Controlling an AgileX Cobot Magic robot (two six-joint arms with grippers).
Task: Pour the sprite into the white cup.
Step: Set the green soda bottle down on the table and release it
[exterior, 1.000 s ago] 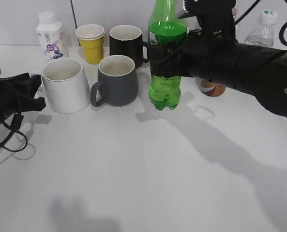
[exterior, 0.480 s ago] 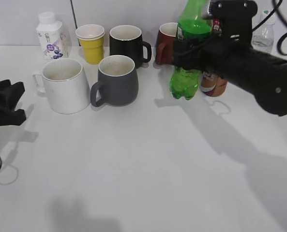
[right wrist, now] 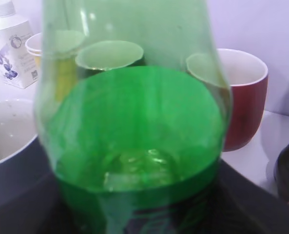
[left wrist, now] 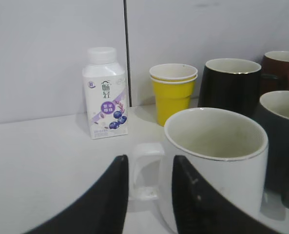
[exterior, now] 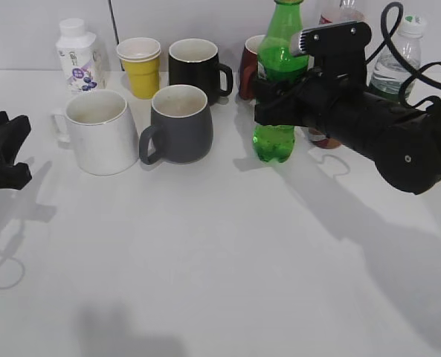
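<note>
The sprite is a tall green bottle standing upright right of the grey mug, its base at or just above the table. My right gripper is opening around its labelled middle. In the right wrist view the sprite fills the frame, with liquid in its lower half, and the gripper shows only as dark shapes at the bottom. The white cup stands at the left, empty, its handle facing left. My left gripper is open and apart from the cup. In the left wrist view its fingers frame the handle of the white cup from a short distance.
A grey mug stands next to the white cup. Behind are a milk bottle, yellow cup, black mug and red mug. A brown bottle and a clear water bottle stand behind my right arm.
My right gripper carried the sprite rightward from beside the grey mug, tilted it on the way, and now has it upright and lower. My left gripper drew back left from the white cup.
</note>
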